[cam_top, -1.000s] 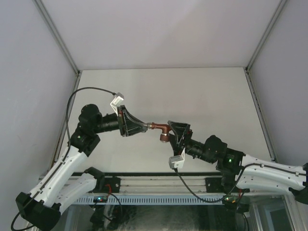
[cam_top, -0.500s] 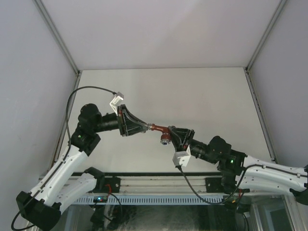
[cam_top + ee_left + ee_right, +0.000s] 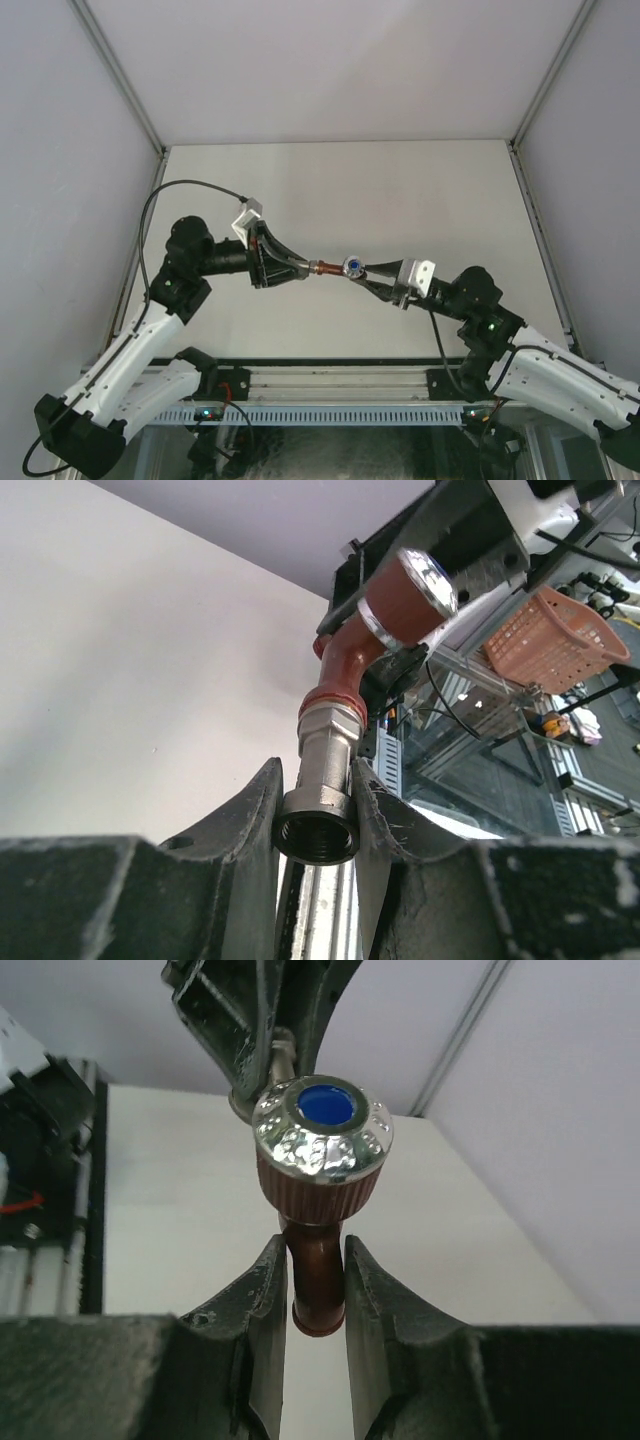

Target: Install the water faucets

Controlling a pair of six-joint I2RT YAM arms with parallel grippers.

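Observation:
A water faucet hangs in the air between both arms, above the middle of the table. Its grey-silver fitting (image 3: 325, 780) is clamped between the fingers of my left gripper (image 3: 318, 805), threaded mouth towards the camera. The red-brown tap body (image 3: 350, 665) screws into that fitting. My right gripper (image 3: 316, 1270) is shut on the tap's red-brown spout (image 3: 318, 1285), below the chrome knob (image 3: 322, 1130) with its blue centre. From above, the left gripper (image 3: 303, 268) and the right gripper (image 3: 366, 272) face each other, with the knob (image 3: 352, 265) between them.
The white table (image 3: 400, 190) is walled in by white panels. An aluminium rail (image 3: 330, 378) runs along the near edge by the arm bases. An orange basket (image 3: 560, 630) stands beyond the table. The left arm's cable (image 3: 175, 190) loops over its wrist.
My right gripper stayed at the faucet's right side, rolled over, and shut on the spout. The tap turned so its knob faces up. The left gripper kept its grip.

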